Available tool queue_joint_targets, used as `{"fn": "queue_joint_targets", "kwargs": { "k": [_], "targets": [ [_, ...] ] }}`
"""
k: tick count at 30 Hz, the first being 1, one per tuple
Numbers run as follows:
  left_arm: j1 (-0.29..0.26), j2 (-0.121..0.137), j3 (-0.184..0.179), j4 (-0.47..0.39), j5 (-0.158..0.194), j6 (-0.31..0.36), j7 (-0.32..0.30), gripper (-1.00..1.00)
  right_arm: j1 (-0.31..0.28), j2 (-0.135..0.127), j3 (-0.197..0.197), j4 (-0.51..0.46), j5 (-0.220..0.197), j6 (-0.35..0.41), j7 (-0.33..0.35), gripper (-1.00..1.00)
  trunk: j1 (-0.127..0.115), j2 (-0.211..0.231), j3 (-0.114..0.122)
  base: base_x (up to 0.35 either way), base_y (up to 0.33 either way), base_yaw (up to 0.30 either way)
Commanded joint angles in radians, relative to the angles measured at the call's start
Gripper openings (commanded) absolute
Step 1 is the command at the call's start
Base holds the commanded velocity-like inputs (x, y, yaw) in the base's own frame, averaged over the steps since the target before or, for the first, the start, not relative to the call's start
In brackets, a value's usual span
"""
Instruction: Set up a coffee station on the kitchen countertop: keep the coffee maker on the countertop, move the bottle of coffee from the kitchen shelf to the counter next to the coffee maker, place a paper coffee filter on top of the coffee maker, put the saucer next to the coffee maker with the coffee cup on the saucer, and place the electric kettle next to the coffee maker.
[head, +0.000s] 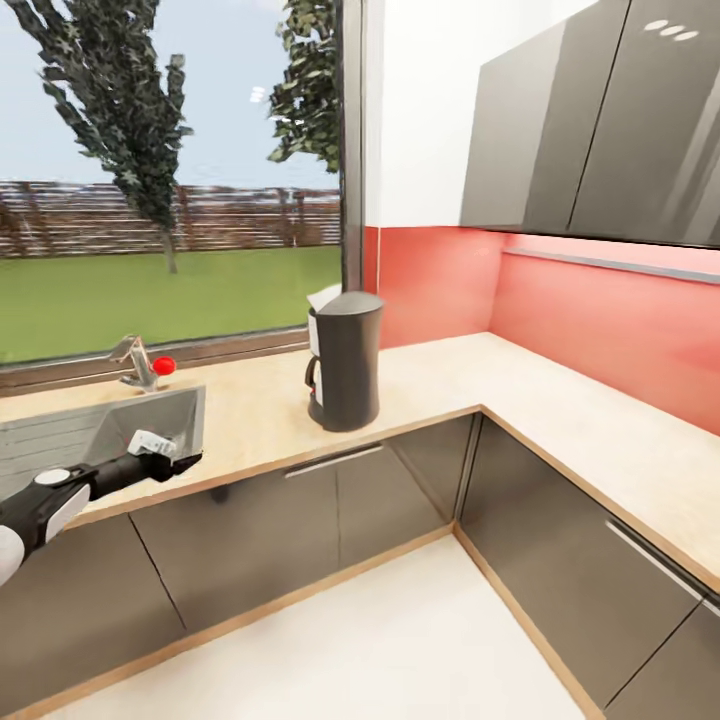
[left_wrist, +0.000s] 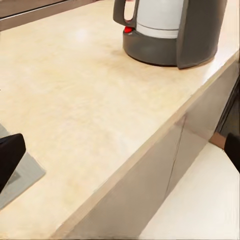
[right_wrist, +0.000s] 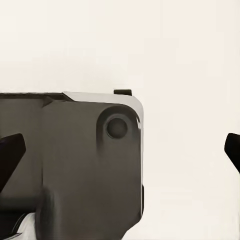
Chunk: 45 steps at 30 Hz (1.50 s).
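The left hand (head: 180, 462), fingers spread and holding nothing, hovers over the kitchen countertop (head: 260, 415), coffee maker (head: 345, 360) well beyond it.

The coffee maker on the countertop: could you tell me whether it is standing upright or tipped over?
Upright. The coffee maker stands with its base flat on the kitchen countertop, its sides vertical; the left wrist view shows its base seated level.

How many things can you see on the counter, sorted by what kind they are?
Coffee maker: 1
Paper coffee filter on top of it: 1
Faucet with a red knob: 1
Sink: 1
Total: 4
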Motion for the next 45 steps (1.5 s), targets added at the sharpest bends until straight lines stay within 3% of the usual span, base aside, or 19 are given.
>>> {"fn": "queue_joint_targets", "kwargs": {
  "k": [1,8,17,22,24,25,29,30,31,33,34,35,36,37,41,45],
  "targets": [
    [0.004,0.000,-0.008,-0.011,0.005,-0.006,0.000,1.00,0.000,0.000,-0.001,0.000,0.000,-0.003,0.000,1.00,0.000,-0.002,-0.002,-0.295,-0.135,0.275],
    [0.095,0.002,-0.007,-0.123,0.005,-0.006,0.001,1.00,0.000,0.000,0.000,0.000,0.000,-0.003,0.001,1.00,0.000,-0.002,-0.002,-0.302,-0.124,0.277],
    [0.256,-0.001,-0.008,-0.140,0.007,-0.016,-0.026,1.00,0.000,0.001,0.000,0.000,0.000,-0.003,0.001,1.00,0.000,-0.002,-0.002,-0.162,-0.045,0.278],
    [0.367,-0.005,-0.009,-0.133,0.023,-0.111,-0.023,1.00,0.000,0.001,0.002,0.000,0.000,-0.003,0.001,1.00,0.000,-0.002,-0.002,-0.013,-0.003,0.278],
    [0.425,-0.010,-0.009,-0.128,0.034,-0.138,-0.019,1.00,0.000,0.001,0.000,0.000,0.000,-0.003,0.001,1.00,0.000,-0.002,-0.002,-0.003,-0.001,0.278],
    [0.506,-0.019,-0.008,-0.091,0.040,-0.152,0.006,1.00,0.000,0.000,-0.001,0.000,0.000,-0.003,0.001,1.00,0.000,-0.002,-0.002,-0.001,0.000,0.279],
    [0.568,-0.031,-0.008,0.044,0.046,-0.156,0.104,1.00,0.000,-0.001,-0.001,0.000,-0.002,-0.002,0.001,1.00,0.000,-0.002,-0.002,0.000,0.000,0.279],
    [0.576,-0.044,-0.008,0.090,0.049,-0.157,0.130,1.00,0.000,-0.001,-0.001,0.000,-0.002,-0.002,0.001,1.00,0.000,-0.002,-0.002,0.000,0.000,0.279],
    [0.589,-0.078,-0.007,0.171,0.055,-0.157,0.168,1.00,0.000,-0.001,-0.003,0.000,-0.010,-0.002,0.001,1.00,0.000,-0.002,-0.002,0.000,0.000,0.279],
    [0.602,-0.116,-0.007,0.238,0.057,-0.155,0.209,1.00,0.000,-0.001,-0.015,0.000,-0.030,-0.002,0.002,1.00,0.000,-0.002,-0.002,0.000,0.000,0.279],
    [0.626,-0.165,-0.008,0.287,0.057,-0.151,0.271,1.00,0.000,-0.001,-0.041,0.001,-0.064,-0.002,0.003,1.00,0.000,-0.002,-0.002,0.000,0.000,0.279],
    [0.669,-0.232,-0.011,0.310,0.054,-0.129,0.354,1.00,0.000,-0.003,-0.059,0.001,-0.084,-0.002,0.003,1.00,0.000,-0.002,-0.002,0.000,0.000,0.279],
    [0.709,-0.310,-0.014,0.318,0.052,-0.056,0.499,1.00,0.000,-0.014,-0.066,-0.012,-0.090,-0.002,0.002,1.00,0.000,-0.002,-0.002,0.000,0.000,0.280],
    [0.719,-0.343,-0.014,0.319,0.052,0.002,0.599,1.00,0.000,-0.022,-0.067,-0.050,-0.090,0.000,0.002,1.00,0.000,-0.002,-0.002,0.000,0.000,0.280],
    [0.740,-0.386,-0.014,0.320,0.054,0.111,0.784,1.00,0.000,-0.034,-0.064,-0.153,-0.078,0.002,0.004,1.00,0.000,-0.002,-0.002,0.000,0.000,0.281],
    [0.779,-0.399,-0.013,0.318,0.058,0.145,0.846,1.00,-0.001,-0.037,-0.063,-0.239,-0.028,0.003,0.004,1.00,0.000,-0.002,-0.002,0.000,0.000,0.281]
  ]
}}
